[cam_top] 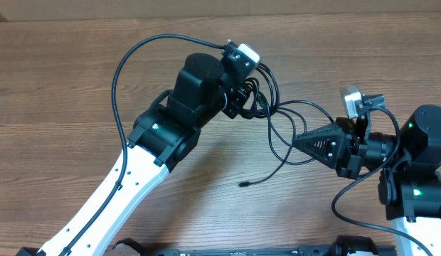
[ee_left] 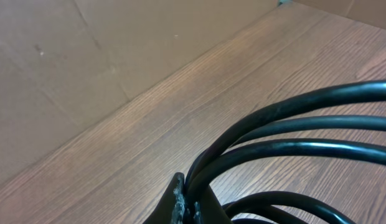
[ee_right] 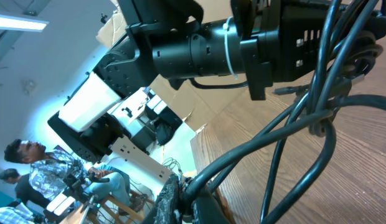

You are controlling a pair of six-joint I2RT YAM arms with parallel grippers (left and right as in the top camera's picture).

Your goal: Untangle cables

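1. The left claw (cam_top: 242, 102) was closed on the cables (cam_top: 272, 108). In its wrist view, several black strands ran out from between its fingertips (ee_left: 178, 200) and fanned toward 3 o'clock.
2. The right claw (cam_top: 297, 140) was also clamped on the cables. In its own wrist view, the strands rose from the pinched fingertips (ee_right: 171, 200) toward 1 o'clock.
3. Seen from overhead, the left claw sat near 12 o'clock of the table's centre. The right claw sat at about 3 o'clock, with its tapered tip pointing toward 9 o'clock.
4. The cables hung as a tangle of loops between the two claws. They were bunched tightest at the left claw and spread toward 4 o'clock, where they met the right claw's tip.
5. One strand trailed out of the loops toward 7 o'clock. It ended in a small plug (cam_top: 243, 184) hanging above the wooden table (cam_top: 78, 107), well apart from both claws.
6. A thicker arm wire (cam_top: 124, 64) arced over the table at 10 o'clock of the left claw and ran down along the left arm (cam_top: 128, 185).
7. In the right wrist view, the left arm's black body filled the 12 o'clock side. Several strands crossed in front of it and came together at one point.
8. In the left wrist view, a cardboard wall (ee_left: 56, 56) stood at 10 o'clock, along the table's far edge.
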